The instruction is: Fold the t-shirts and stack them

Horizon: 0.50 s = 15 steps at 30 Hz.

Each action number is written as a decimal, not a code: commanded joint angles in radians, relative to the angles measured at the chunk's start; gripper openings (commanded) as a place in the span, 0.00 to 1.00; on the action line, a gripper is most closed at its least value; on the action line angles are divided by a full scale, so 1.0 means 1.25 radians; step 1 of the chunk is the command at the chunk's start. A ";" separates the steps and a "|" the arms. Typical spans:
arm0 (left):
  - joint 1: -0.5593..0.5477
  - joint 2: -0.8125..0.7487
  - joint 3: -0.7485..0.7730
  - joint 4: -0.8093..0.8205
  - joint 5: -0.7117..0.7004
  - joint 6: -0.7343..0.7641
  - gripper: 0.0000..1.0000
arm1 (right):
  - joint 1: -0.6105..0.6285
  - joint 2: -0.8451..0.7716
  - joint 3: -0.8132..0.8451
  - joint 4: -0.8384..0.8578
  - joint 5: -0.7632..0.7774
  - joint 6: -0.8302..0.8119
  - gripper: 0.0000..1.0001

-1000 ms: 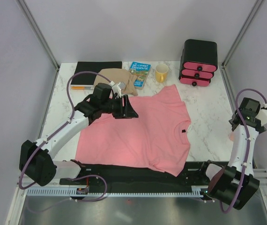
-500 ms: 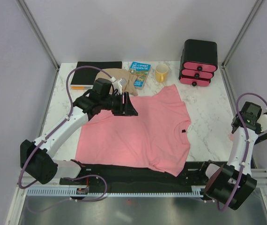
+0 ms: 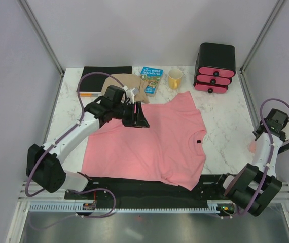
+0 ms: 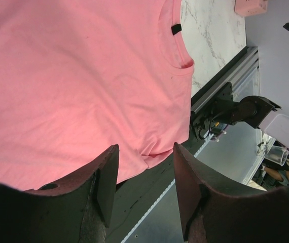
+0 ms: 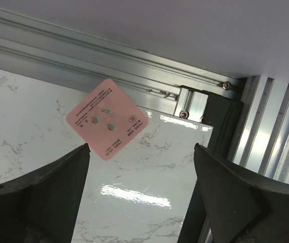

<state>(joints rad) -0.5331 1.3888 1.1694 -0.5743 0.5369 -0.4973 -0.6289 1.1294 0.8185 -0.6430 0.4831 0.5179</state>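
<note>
Bright, even light casts only soft shadows. White glare streaks the glossy white marble-patterned tabletop (image 5: 134,195) in the right wrist view.

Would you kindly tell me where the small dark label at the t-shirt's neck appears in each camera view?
Top external: the label sits right of centre, on the t-shirt collar.
Left wrist: the label is near the top, right of centre.
Right wrist: not in view.
Shared landmark: the pink card, visible in all three views.

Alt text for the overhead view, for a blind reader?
A pink t-shirt lies spread flat on a marble table, with the left gripper open over its far-left part. The right arm stands off at the right edge.
</note>
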 commanded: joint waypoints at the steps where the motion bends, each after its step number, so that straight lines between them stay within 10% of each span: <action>1: 0.006 0.013 0.043 0.008 0.031 0.037 0.54 | -0.022 0.020 0.002 0.053 -0.043 0.009 0.91; 15: 0.006 0.055 0.065 0.014 0.038 0.033 0.54 | -0.047 0.128 0.018 0.076 -0.032 0.004 0.95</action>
<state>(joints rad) -0.5316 1.4479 1.2053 -0.5743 0.5594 -0.4896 -0.6769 1.2552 0.8185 -0.5892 0.4488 0.5228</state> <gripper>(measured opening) 0.542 0.951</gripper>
